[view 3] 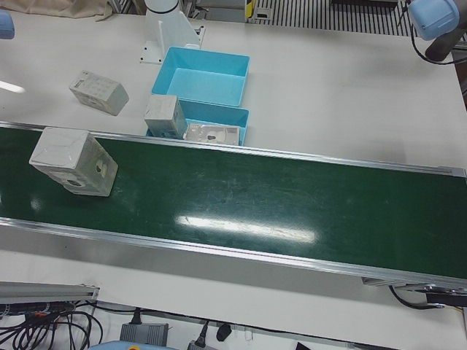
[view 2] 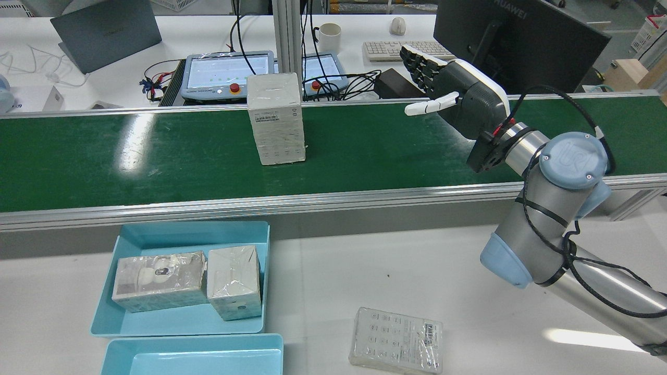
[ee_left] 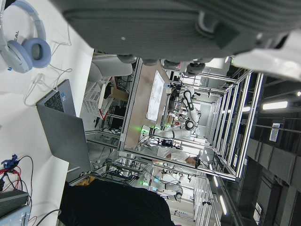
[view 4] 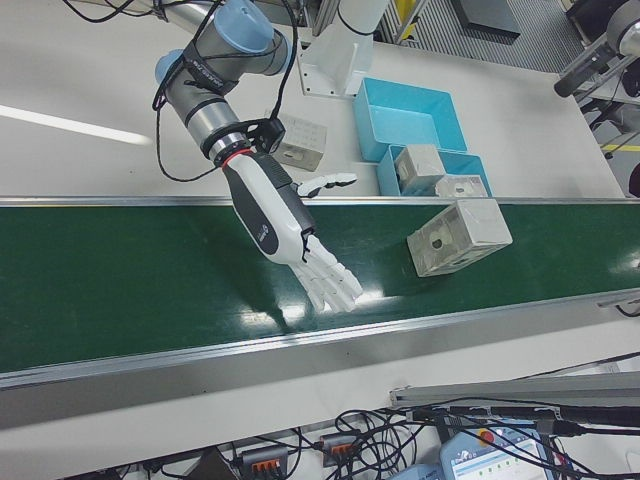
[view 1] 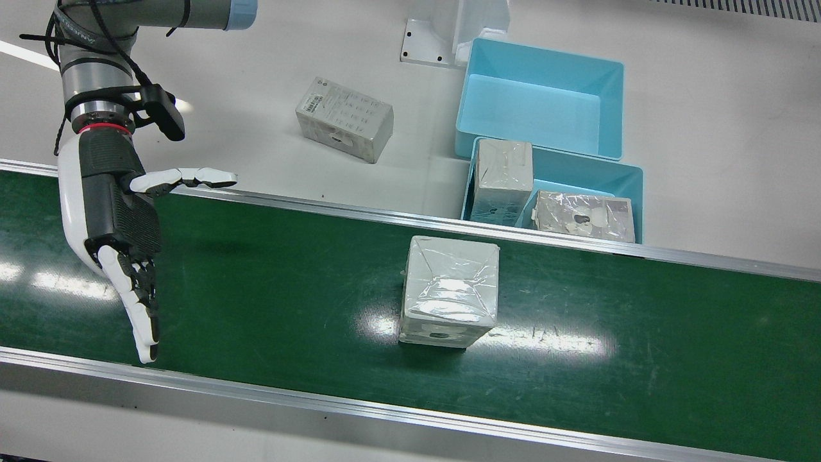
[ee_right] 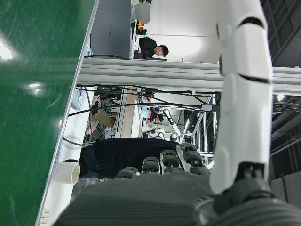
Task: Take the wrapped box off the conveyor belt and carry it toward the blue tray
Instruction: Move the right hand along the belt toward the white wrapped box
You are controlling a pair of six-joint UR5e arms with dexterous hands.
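Observation:
A wrapped box point(view 1: 449, 292) stands upright on the green conveyor belt point(view 1: 269, 282), also seen in the rear view point(view 2: 275, 117) and the right-front view point(view 4: 460, 237). My right hand point(view 1: 122, 224) hovers over the belt well to the box's left in the front view, open, palm turned toward the box, holding nothing point(view 2: 453, 78) point(view 4: 285, 225). The blue tray point(view 1: 632, 173) sits just beyond the belt's far rail and holds two wrapped boxes point(view 1: 502, 179). My left hand point(ee_left: 155, 28) shows only in its own view, held high with nothing in it.
A second, empty blue tray point(view 1: 542, 106) lies behind the first. A loose wrapped box point(view 1: 344, 119) rests on the white table. Metal rails point(view 1: 385, 404) edge the belt. A monitor point(view 2: 516, 41) and keyboard point(view 2: 396, 49) stand beyond it.

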